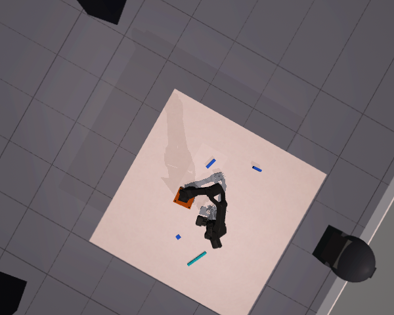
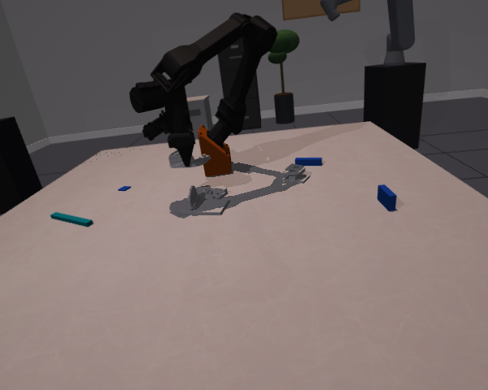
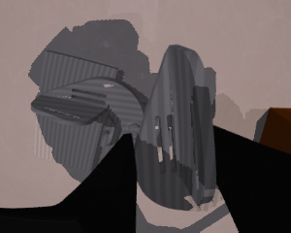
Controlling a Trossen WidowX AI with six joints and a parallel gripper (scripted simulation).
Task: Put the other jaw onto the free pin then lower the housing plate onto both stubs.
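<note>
My gripper (image 2: 187, 162) (image 3: 165, 136) is shut on a grey jaw (image 2: 176, 160) (image 3: 160, 141). The jaw is held above the table, upright between the fingers in the wrist view. The other grey jaw (image 2: 192, 197) (image 3: 123, 97) sits on the grey base (image 2: 211, 213) (image 3: 65, 141), just left of the held jaw in the wrist view. The free pin cannot be made out. A small grey part with holes (image 2: 294, 167) (image 1: 218, 175), seemingly the housing plate, sits apart, behind and right of the base in the exterior view; its underside is unclear. Arm shadow covers the base.
The orange arm mount (image 1: 190, 205) (image 2: 216, 161) stands close to the held jaw. Blue blocks (image 1: 210, 163) (image 2: 386, 197), a small blue piece (image 1: 178, 237) (image 2: 124, 188) and a teal bar (image 1: 196, 258) (image 2: 71, 218) lie on the table (image 1: 150, 216) (image 2: 236, 293).
</note>
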